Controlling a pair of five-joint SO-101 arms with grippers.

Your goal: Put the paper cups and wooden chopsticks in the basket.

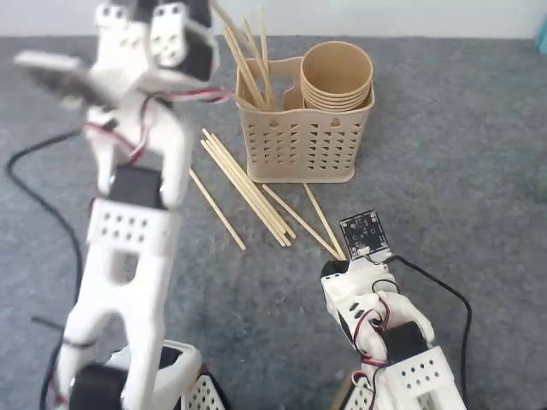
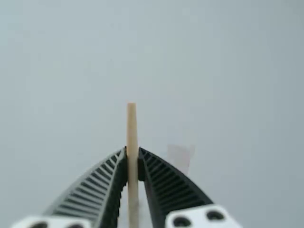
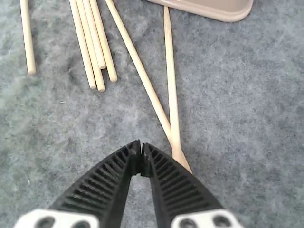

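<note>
We judge the task well past halfway. The stack of tan paper cups (image 1: pixel 336 75) sits nested in one compartment of the beige perforated plastic basket (image 1: pixel 299 149), which stands near the far edge of the grey felt-like surface (image 1: pixel 461 154). A handful of slender pale wooden chopsticks (image 1: pixel 250 64) lean in the neighbouring compartment, their ends fanning above the rim. What is left, as we read it, is the loose chopsticks (image 1: pixel 248 192) lying flat on the surface in front of the basket. There is one alone, a tight bundle side by side, and a crossing pair (image 3: pixel 171 95) running out from the basket's base.

One more round wooden stick (image 2: pixel 131 128) is pinched between the ribbed black pads of the left gripper (image 2: pixel 132 154), with a plain pale background behind it. We cannot tell how near it is to the basket. The right gripper (image 3: pixel 141 153) has its fingers pressed together on nothing, its tips low over the surface, just beside where the pair cross.

The sticks look smooth, straight and round with blunt ends, so we expect them to be light and prone to rolling. The basket looks stiff, with rows of small slots and rounded corners. The cups are thin and matte, with rolled rims. The surface is fuzzy and should hold the sticks in place.
</note>
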